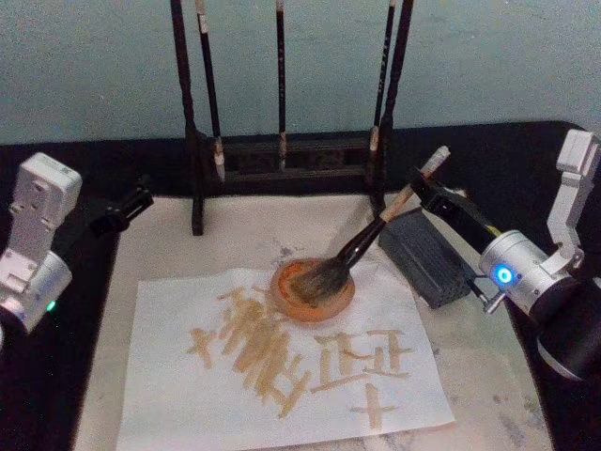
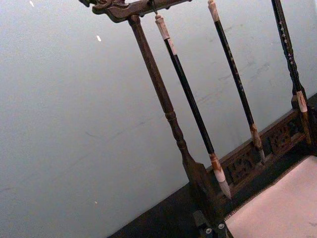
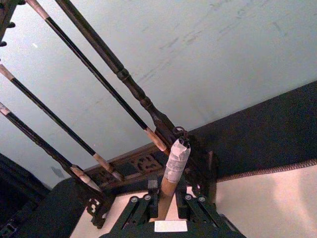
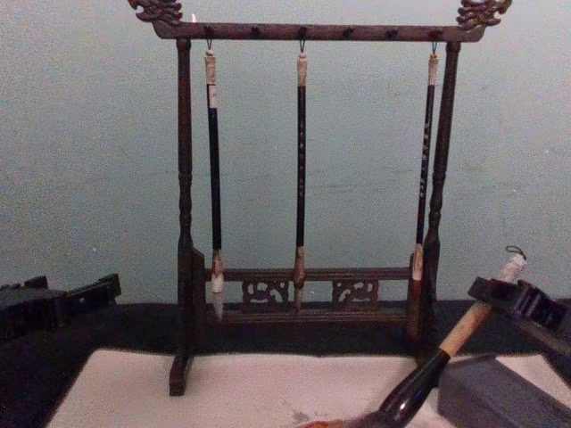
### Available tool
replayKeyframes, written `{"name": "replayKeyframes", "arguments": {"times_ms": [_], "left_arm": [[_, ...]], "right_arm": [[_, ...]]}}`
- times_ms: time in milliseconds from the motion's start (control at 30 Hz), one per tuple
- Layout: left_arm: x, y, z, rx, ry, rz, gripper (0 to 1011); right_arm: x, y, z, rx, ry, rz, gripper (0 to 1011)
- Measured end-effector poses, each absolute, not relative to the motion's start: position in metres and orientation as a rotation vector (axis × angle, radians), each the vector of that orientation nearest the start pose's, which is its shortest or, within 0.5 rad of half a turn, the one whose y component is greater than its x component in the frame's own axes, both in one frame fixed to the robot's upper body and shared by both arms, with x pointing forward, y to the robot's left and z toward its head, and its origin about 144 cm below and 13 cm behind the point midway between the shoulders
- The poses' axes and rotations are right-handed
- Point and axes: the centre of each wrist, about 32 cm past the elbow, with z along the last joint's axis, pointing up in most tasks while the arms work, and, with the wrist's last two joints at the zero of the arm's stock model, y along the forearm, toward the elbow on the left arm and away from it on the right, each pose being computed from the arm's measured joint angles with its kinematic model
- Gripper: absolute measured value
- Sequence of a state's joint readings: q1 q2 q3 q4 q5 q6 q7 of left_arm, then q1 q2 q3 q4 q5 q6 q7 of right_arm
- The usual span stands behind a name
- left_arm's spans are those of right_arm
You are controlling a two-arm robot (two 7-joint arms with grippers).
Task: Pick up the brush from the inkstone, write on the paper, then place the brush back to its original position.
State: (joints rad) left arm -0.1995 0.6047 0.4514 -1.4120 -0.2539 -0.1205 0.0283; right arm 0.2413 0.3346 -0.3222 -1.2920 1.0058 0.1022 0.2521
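Pale blue-grey wall behind, dark bench (image 1: 526, 160) below, covered mostly by a cream mat (image 1: 470, 376). On the mat, the paper (image 1: 188, 395), marked with tan brushstrokes. Near the paper's far edge, a small round orange-brown dish (image 1: 313, 291). Behind, a wooden brush rack (image 4: 303, 31) with three slim brushes (image 4: 301, 169) hanging from its top bar.

Right tool (image 1: 424, 191) clamped on the tan upper handle of the brush (image 1: 362, 240), just below the whitish end cap. Brush tilted steeply, bristles resting in the dish, cap raised toward the robot's right and the wall. In the right wrist view, handle seen gripped between the two fingers (image 3: 148, 191). Just beside and under the right tool, the inkstone (image 1: 427, 254), lying on the mat to the right of the dish, apart from the bristles.

Left tool (image 1: 127, 205) held over the bench's left side beside the mat's edge, well apart from the brush, holding nothing; fully open.
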Motion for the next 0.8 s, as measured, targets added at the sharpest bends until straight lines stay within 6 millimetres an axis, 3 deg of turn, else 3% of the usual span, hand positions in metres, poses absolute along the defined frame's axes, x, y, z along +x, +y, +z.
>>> {"name": "replayKeyframes", "arguments": {"times_ms": [800], "left_arm": [[0.4886, 0.3097, 1.1398, 0.304, -0.285, 1.248, 1002]], "right_arm": [[0.5081, -0.2627, 1.1246, 0.300, 0.585, -1.117, 205]]}}
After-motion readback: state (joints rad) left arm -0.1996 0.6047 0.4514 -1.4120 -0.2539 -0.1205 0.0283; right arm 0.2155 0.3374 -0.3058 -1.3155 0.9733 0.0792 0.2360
